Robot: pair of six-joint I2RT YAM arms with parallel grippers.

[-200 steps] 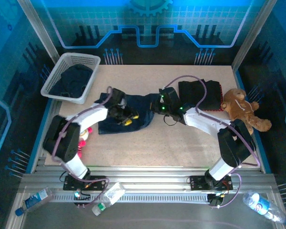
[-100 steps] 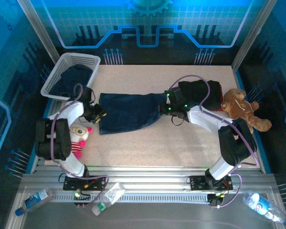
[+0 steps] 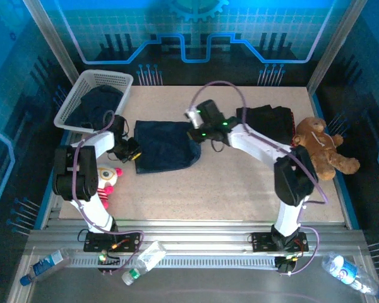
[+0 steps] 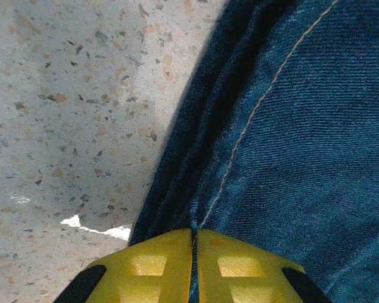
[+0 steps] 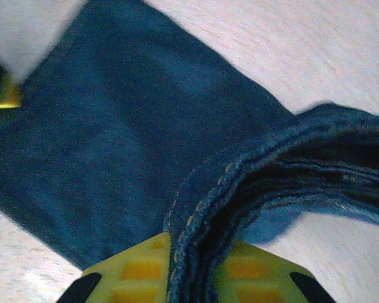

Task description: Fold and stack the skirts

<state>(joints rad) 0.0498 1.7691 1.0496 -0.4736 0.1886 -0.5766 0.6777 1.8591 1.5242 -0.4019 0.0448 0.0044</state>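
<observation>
Hands clenched: left hand (image 4: 194,235) and right hand (image 5: 189,252) grip the skirt (image 3: 167,145).
Right holds a bunched hem; left pinches the opposite edge on the bench (image 3: 240,183).

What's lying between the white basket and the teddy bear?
Top view: a denim skirt near the basket, then a dark folded pile beside the bear.

Speckled beige tabletop (image 3: 227,189) is carrying 5 things: white basket (image 3: 110,75) sitting at the far-left corner, denim skirt (image 3: 164,148) lying left of centre, black folded cloth (image 3: 268,123) resting far right, teddy bear (image 3: 319,148) lying just beside it, pink-and-white plush (image 3: 106,177) lying at the left edge.
</observation>
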